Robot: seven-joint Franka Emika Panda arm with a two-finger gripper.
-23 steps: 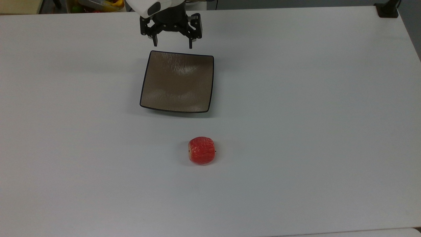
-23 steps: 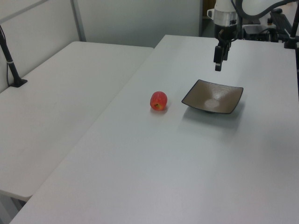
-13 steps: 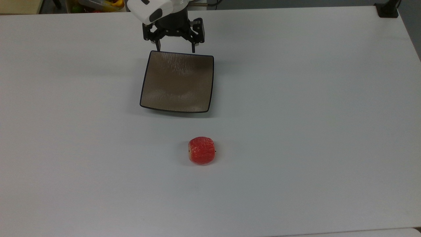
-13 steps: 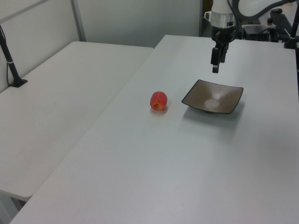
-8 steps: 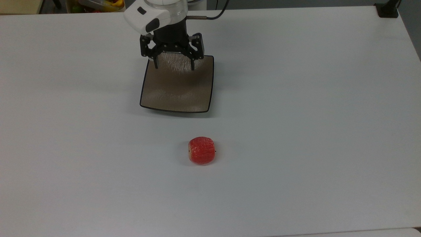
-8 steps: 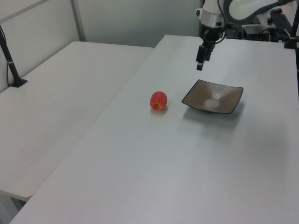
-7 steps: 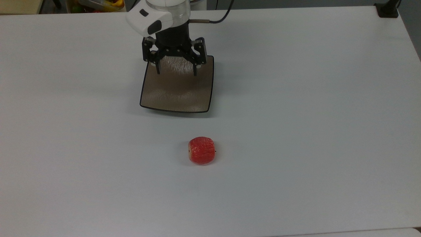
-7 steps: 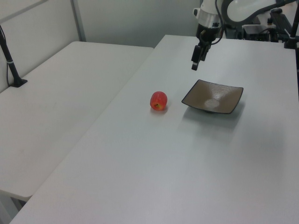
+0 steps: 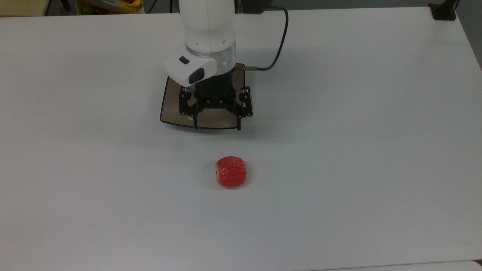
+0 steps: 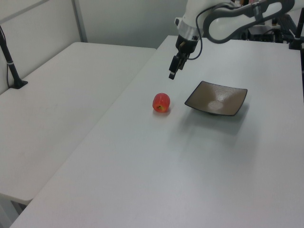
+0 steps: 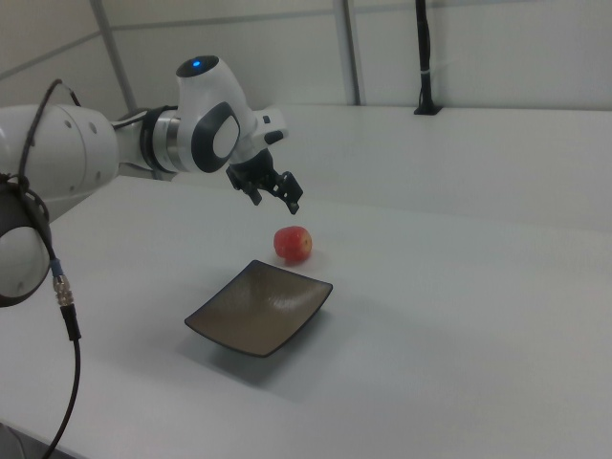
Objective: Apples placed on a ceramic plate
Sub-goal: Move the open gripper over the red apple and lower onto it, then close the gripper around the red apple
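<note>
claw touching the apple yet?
Apart. In the left view the open claw hangs in the air above the apple, with bare white table showing between them. The apple lies beside the ceramic plate.

Light was bright, even and diffuse from overhead. Below the claw (image 9: 217,127), the plate (image 10: 227,95) showed a pale sheen, and faint soft shadows lay on the white table (image 9: 357,150). Focus was slightly soft.

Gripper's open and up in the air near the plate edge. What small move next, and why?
Probably carry the gripper on past the plate until it is above the apple, then lower. Its fingers are open and empty, raised above the table, and the apple lies alone on the table, off the plate.
</note>
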